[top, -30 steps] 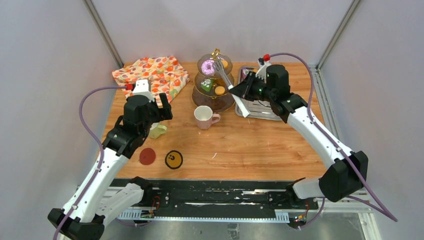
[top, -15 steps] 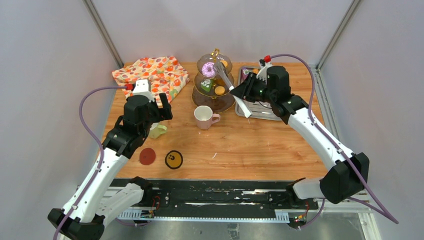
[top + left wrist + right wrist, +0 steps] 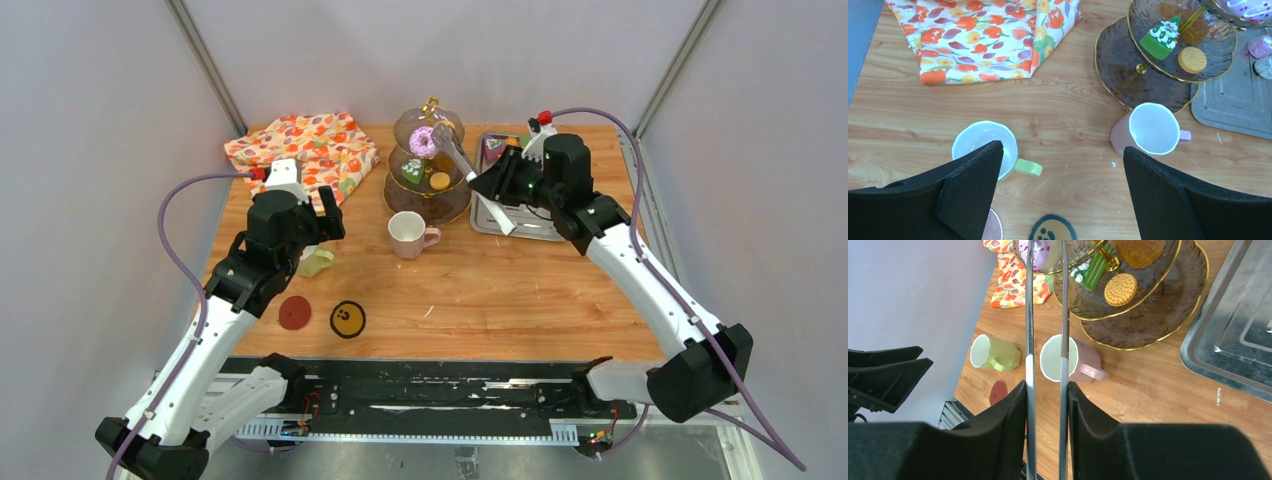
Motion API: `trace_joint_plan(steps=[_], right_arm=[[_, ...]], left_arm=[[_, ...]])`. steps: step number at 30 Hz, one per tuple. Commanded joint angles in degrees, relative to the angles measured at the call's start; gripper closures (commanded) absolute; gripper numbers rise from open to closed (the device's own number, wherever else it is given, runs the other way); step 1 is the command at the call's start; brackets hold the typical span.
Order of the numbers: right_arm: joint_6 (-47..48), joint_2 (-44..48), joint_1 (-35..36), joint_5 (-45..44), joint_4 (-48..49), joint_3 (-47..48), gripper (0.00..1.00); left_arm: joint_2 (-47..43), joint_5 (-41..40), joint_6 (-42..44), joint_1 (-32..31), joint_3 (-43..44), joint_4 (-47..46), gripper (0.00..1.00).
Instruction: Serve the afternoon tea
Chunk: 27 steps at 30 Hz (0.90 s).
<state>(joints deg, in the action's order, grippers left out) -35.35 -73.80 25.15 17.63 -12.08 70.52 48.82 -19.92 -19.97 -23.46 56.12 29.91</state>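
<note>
The three-tier stand carries the purple doughnut on its top plate. The left gripper hangs wide open. The right gripper clamps the metal tongs, whose tips flank that doughnut; whether they pinch it is unclear. Withdrawing while pinched could drag it off

Pale wood-grain bench; brown-glass three-tier stand with gold rims; purple doughnut iced in white squiggles; green cake dotted white; orange round biscuit; pink mug; yellow-green mug; white cloth printed with orange, red and yellow flowers; silver metal tongs; black coaster bearing a yellow face.
</note>
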Motion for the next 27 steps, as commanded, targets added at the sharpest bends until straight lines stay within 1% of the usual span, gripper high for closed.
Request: trace_joint_plan(steps=[1,4,6,15,20,27], right_arm=[[2.7,3.4,0.7,-2.2,-0.5,2.4,0.68],[4.0,3.3,0.7,-2.5,-2.0,3.7,0.62],[4.4,3.1,0.7,-2.6,-2.4,4.1,0.60],[5.1,3.6,0.6,-3.9,-3.0,4.5,0.60],[6.8,5.7,0.0,-6.8,-4.8,6.1,0.60],[7.3,8.1,-1.2,-7.7,-5.3,7.0,0.61]], left_arm=[[-1.0,-0.1,0.0,-0.2,-0.1,-0.6,0.05],[-1.0,0.0,-0.3,-0.2,-0.2,-0.6,0.05],[-1.0,0.1,-0.4,-0.2,-0.1,-0.7,0.05],[-1.3,0.0,-0.2,-0.3,-0.1,-0.4,0.05],[-1.3,0.0,-0.2,-0.2,0.0,-0.5,0.05],[-0.5,0.1,-0.2,-0.2,-0.1,-1.2,0.05]])
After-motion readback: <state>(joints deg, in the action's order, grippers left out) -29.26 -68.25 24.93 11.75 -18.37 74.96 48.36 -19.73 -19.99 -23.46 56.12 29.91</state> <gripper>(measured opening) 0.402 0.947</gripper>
